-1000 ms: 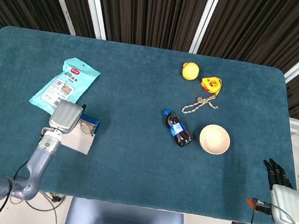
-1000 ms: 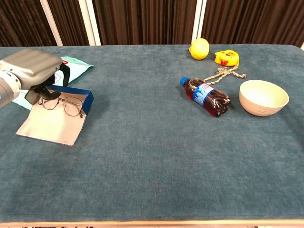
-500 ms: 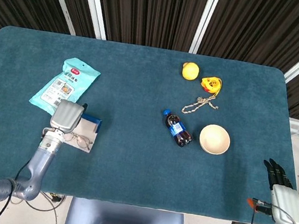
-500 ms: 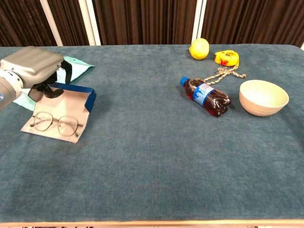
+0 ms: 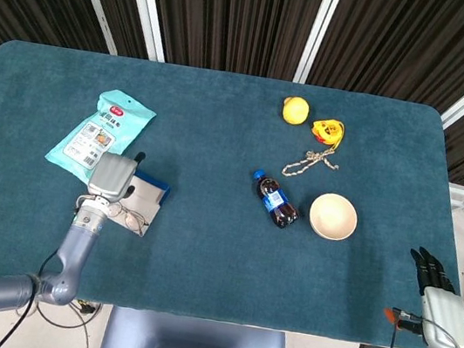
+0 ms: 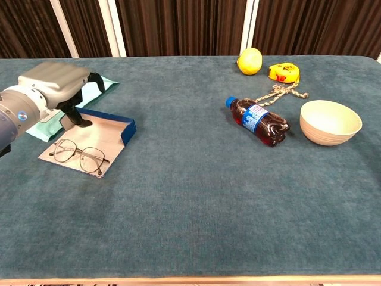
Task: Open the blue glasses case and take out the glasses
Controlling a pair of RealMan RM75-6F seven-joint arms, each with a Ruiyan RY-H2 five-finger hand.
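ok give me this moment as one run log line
case: blue glasses case open flat | glasses lying on its grey lining | left robot hand over case's far end, grip unclear | right robot hand idle above table edge

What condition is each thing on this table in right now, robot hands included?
blue glasses case: open, lying flat
glasses: folded, lying on the case's grey lining
left robot hand: over the case's far end, holding nothing visible
right robot hand: above the table's edge, fingers straight
bottle: capped, on its side
bowl: upright, empty
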